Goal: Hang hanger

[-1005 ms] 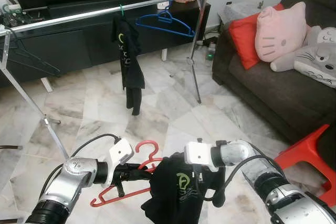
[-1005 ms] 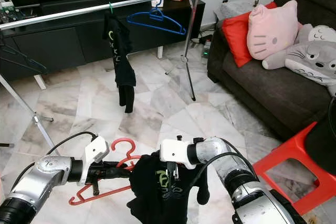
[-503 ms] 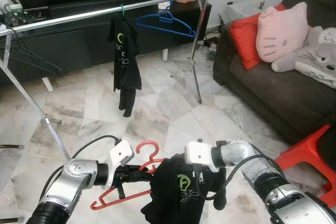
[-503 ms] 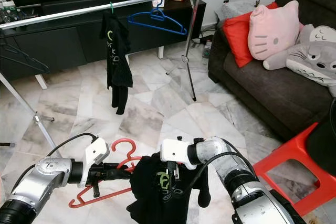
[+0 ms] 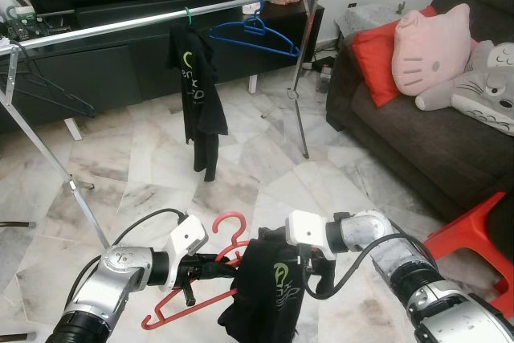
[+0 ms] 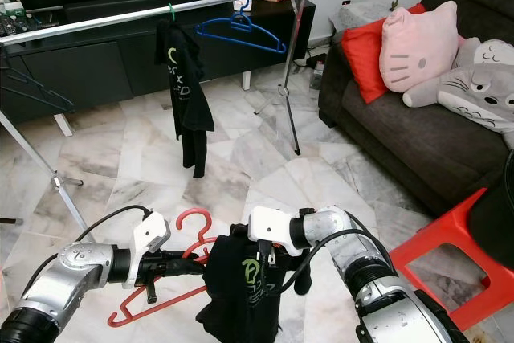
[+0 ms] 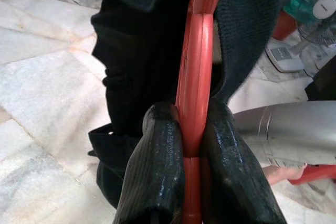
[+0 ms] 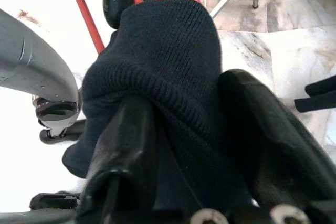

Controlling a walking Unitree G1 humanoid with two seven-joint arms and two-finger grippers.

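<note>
both arms reach forward, low over the marble floor (image 5: 265, 174). the left gripper (image 7: 191, 156) is clamped on the red hanger (image 5: 229, 238), hook up, long axis slanting down toward the robot's left. the right gripper (image 8: 194, 129) is open at the black shirt (image 5: 269, 291) draped on it. ahead, the metal rail (image 5: 120, 23) carries a blue hanger (image 5: 255, 34) and another black garment (image 5: 197, 90).

Both arms are silver metal cylinders with black ribbed joints. A white boxy housing sits at each wrist, and a black cable loops alongside. Each gripper has glossy black fingers (image 7: 157, 171).
</note>
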